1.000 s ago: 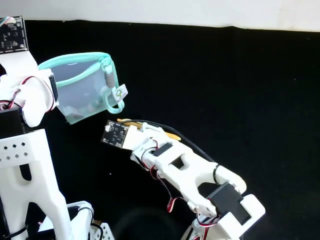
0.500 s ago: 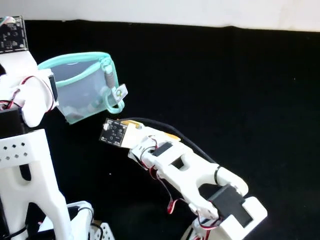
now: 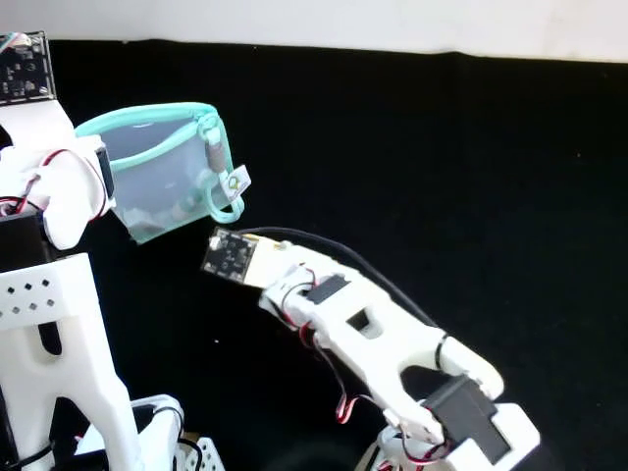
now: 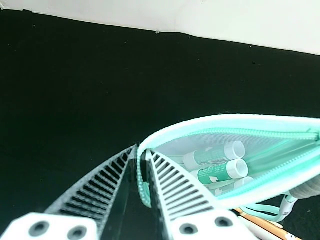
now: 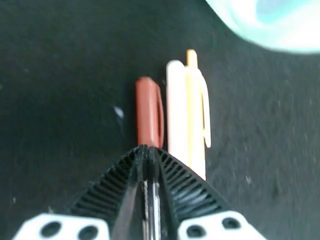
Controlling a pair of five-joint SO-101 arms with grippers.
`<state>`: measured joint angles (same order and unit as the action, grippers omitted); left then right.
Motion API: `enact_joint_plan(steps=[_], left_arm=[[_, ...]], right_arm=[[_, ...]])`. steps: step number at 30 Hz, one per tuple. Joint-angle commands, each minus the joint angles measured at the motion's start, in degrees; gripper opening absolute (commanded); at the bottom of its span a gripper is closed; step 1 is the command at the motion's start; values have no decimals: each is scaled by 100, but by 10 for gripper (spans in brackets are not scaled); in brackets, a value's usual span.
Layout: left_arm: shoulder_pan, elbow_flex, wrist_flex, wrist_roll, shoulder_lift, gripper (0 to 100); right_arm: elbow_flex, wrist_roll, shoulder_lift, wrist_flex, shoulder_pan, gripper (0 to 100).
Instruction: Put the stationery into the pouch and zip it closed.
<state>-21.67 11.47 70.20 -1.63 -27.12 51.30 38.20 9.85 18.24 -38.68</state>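
The teal mesh pouch [image 3: 162,182] hangs above the black table with its mouth open. My left gripper [image 4: 142,170] is shut on the pouch [image 4: 225,121] at the end of its rim. Inside lie green-and-white glue sticks [image 4: 216,171]. My right gripper [image 5: 149,155] is shut, empty, at a reddish-brown pen [image 5: 149,112] low at the table, just in front of the pouch. A yellow-and-white pen [image 5: 194,125] lies right beside it, parallel. In the high view the right arm [image 3: 363,324] covers both pens. I cannot tell whether the brown pen is off the table.
The pouch's zip pull and loop [image 3: 226,191] dangle at its end nearest the right arm. A corner of the pouch [image 5: 270,20] hangs past the pens. The white table edge [image 3: 392,25] runs along the back. Bare black table [image 3: 491,196] spreads to the right.
The right arm has shifted slightly over the pens and now hides the yellow pen in the high view. The left arm and pouch have stayed still.
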Motion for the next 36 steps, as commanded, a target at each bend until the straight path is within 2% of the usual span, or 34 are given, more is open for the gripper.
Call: enact_joint_plan(steps=[1, 10, 18, 27, 36], left_arm=[[-22, 57, 176, -53, 251, 8], [-13, 57, 176, -53, 251, 8], [-13, 57, 176, -53, 251, 8], [-13, 57, 176, -53, 251, 8], [-13, 154, 158, -44, 251, 9]], right_arm=[[-303, -413, 470, 198, 286, 8], [-312, -580, 611, 180, 268, 13], [-382, -571, 347, -110, 295, 211], [-1209, -554, -734, -136, 295, 212], [-1402, -545, -1279, -154, 286, 217]])
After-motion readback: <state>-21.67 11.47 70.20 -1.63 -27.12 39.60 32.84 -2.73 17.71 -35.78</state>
